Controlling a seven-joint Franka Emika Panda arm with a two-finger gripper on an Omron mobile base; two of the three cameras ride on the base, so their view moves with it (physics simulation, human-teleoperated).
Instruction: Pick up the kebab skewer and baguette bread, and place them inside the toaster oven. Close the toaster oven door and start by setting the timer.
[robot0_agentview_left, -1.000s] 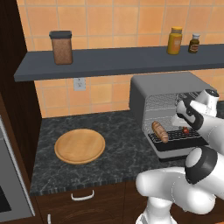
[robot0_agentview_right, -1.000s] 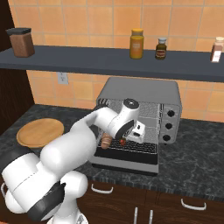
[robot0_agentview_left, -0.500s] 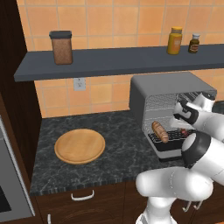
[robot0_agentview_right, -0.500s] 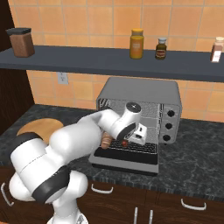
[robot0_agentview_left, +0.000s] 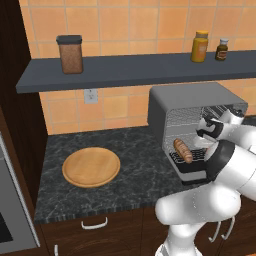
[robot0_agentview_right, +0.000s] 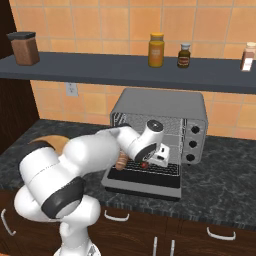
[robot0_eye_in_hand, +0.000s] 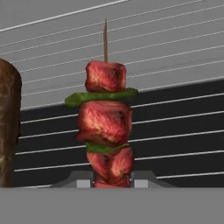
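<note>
Holding: the two-finger gripper (robot0_eye_in_hand: 112, 181) pinches the lower end of the thin kebab skewer with red meat chunks and green slices (robot0_eye_in_hand: 105, 131), one dark finger tip (robot0_eye_in_hand: 83, 179) on each side of it.
Skewer place: it is inside the boxy grey metal toaster oven (robot0_agentview_right: 159, 107), over the wire rack (robot0_eye_in_hand: 175, 122); whether it touches the wires, I cannot tell.
Bread: the short golden-brown baguette loaf (robot0_agentview_left: 183, 150) lies on the rack inside the oven, just beside the skewer; in the hand view it is the brown shape at the left edge (robot0_eye_in_hand: 8, 127).
Door: the wide dark glass toaster oven door (robot0_agentview_right: 142, 182) is folded down flat, fully open, in front of the oven.
Arm: the white arm reaches into the oven mouth, hand near the rack (robot0_agentview_right: 152, 152).
Counter: a round wooden board (robot0_agentview_left: 91, 166) lies on the dark stone counter (robot0_agentview_left: 135, 165), well apart from the oven.
Shelf: a brown canister (robot0_agentview_left: 70, 54) and a yellow jar (robot0_agentview_left: 200, 46) stand on the grey shelf (robot0_agentview_left: 125, 70).
</note>
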